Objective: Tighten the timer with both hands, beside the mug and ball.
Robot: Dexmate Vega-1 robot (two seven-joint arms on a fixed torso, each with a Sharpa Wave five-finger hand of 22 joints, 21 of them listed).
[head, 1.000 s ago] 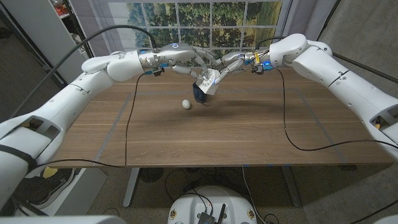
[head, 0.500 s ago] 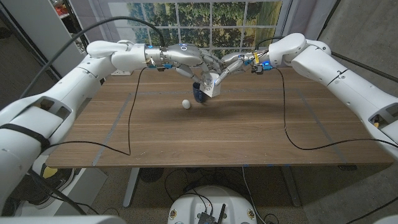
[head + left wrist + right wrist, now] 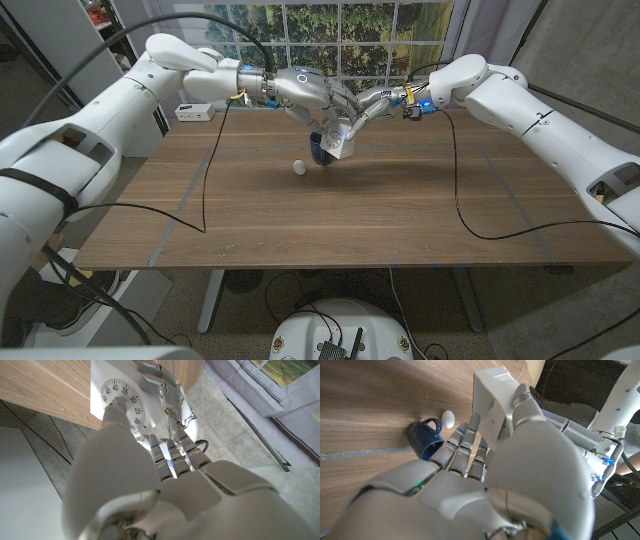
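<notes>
Right hand (image 3: pixel 372 101) grips the white timer (image 3: pixel 338 137) body, bracing it above the table (image 3: pixel 400 210). Left hand (image 3: pixel 318 95) fingers (image 3: pixel 116 412) pinch the dial (image 3: pixel 125 407) to wind it, over the blue mug (image 3: pixel 426 437) and white ball (image 3: pixel 298 167).

Matt wooden table (image 3: pixel 330 215); glossy blue mug (image 3: pixel 424 439); smooth white timer (image 3: pixel 122 402).

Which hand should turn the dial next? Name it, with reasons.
Left, likely. The left hand has fingers on the timer dial face; the right hand grips the timer's back, steadying it.
</notes>
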